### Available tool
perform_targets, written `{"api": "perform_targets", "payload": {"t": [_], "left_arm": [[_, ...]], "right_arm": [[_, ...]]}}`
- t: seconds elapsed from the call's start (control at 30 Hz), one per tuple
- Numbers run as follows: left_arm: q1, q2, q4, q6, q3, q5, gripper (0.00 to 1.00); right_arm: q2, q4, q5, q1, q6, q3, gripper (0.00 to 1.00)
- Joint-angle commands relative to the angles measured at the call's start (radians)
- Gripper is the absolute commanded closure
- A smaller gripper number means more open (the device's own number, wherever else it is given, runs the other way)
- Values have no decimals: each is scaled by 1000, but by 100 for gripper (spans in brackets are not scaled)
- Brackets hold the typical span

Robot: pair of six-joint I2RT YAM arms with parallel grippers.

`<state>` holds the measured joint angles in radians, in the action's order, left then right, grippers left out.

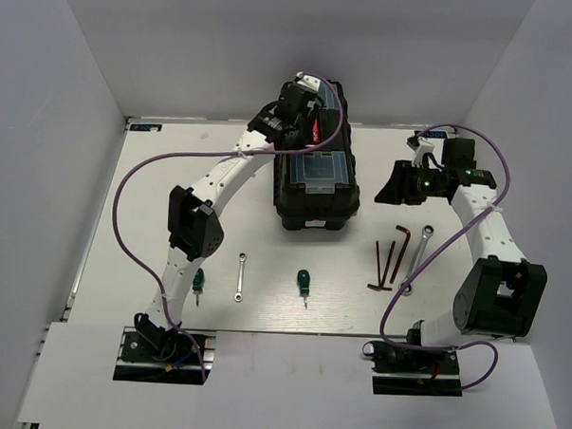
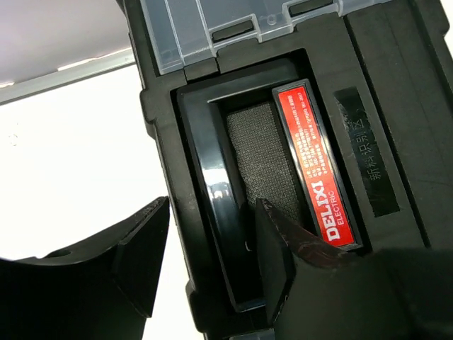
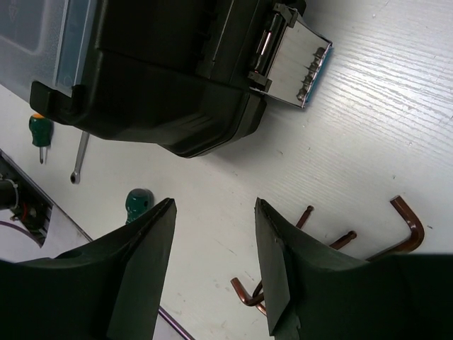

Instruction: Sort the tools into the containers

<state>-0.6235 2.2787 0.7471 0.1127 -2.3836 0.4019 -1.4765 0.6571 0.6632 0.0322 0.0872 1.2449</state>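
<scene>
The black toolbox (image 1: 315, 192) stands at the table's back centre, its clear-lidded bins (image 2: 212, 28) shut. My left gripper (image 1: 305, 116) hovers over the far end of its lid. In the left wrist view this gripper (image 2: 212, 205) is open: one finger sits in the recess by the red-marked handle (image 2: 315, 166), the other outside the box's side. My right gripper (image 1: 394, 186) is open and empty, right of the box. On the table lie two green screwdrivers (image 1: 199, 282) (image 1: 303, 282), a small wrench (image 1: 240, 275), a larger wrench (image 1: 417, 258) and hex keys (image 1: 388, 262).
A metal latch (image 3: 294, 60) sticks out from the toolbox's side facing my right gripper (image 3: 214, 205). White walls close in the table on three sides. Purple cables loop off both arms. The hex keys (image 3: 403, 219) lie just below the right fingers.
</scene>
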Motion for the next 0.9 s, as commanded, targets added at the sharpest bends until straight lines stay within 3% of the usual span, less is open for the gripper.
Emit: {"api": "perform_targets", "payload": {"t": [0.0, 0.3, 0.63, 0.87], "left_arm": [[4, -12, 34, -18, 10, 90, 38], [-24, 7, 43, -36, 47, 135, 38], [-44, 5, 95, -45, 92, 391, 39], [-44, -36, 86, -96, 72, 466, 39]], "right_arm": [[25, -24, 29, 3, 0, -10, 45], [38, -37, 41, 2, -14, -28, 45], [61, -51, 53, 3, -14, -56, 44], [67, -62, 61, 3, -20, -70, 44]]}}
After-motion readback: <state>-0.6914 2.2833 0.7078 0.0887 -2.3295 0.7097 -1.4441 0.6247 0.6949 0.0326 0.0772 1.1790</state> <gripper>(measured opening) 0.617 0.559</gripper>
